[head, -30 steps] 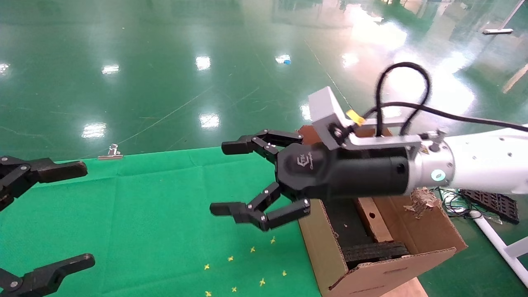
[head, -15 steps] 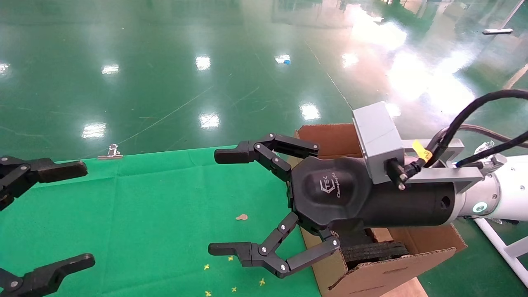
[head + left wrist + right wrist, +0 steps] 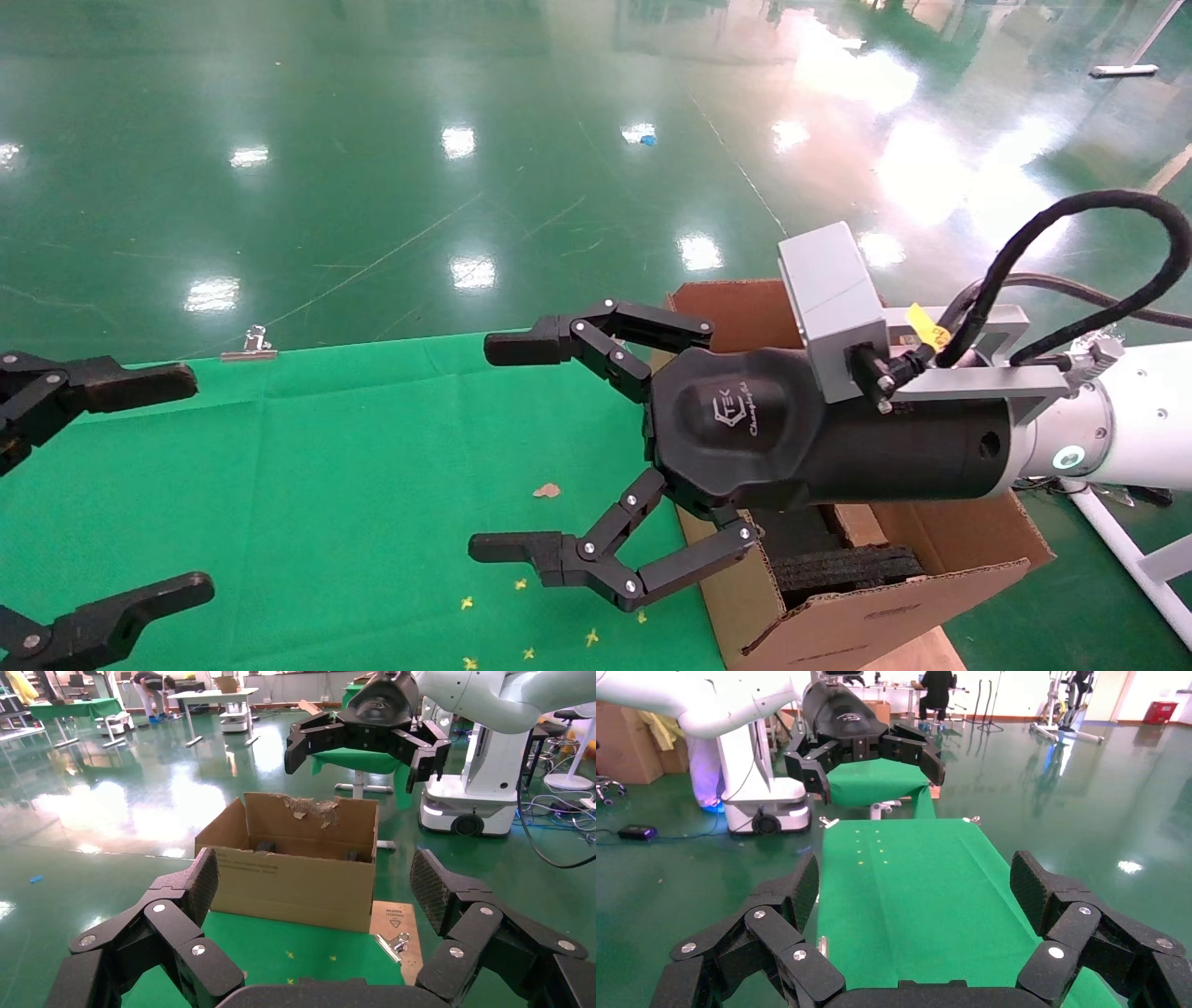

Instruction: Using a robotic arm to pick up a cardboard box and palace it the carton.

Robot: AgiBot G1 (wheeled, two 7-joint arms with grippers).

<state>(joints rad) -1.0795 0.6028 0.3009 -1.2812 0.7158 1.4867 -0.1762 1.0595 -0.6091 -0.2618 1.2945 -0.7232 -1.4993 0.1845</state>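
Observation:
My right robotic arm reaches in from the right, and its gripper (image 3: 498, 447) is open and empty above the green cloth, just left of the carton (image 3: 838, 615). The carton stands at the table's right edge with black foam (image 3: 843, 566) inside. A brown corner of the small cardboard box (image 3: 855, 525) shows inside the carton; the arm hides the rest. The left wrist view shows the carton (image 3: 295, 874) with its torn flap and the right gripper (image 3: 365, 738) above it. My left gripper (image 3: 182, 483) is open and empty at the far left.
A green cloth (image 3: 354, 485) covers the table, with small yellow cross marks (image 3: 521, 584) and a brown scrap (image 3: 546, 490) on it. A metal binder clip (image 3: 250, 345) holds the far edge, another (image 3: 390, 941) sits near the carton. A white frame (image 3: 1127, 550) stands to the right.
My right gripper has turned slightly, risen higher and stayed open. A brown scrap now lies on the cloth. The arm now hides most of the small box. The left gripper has not moved.

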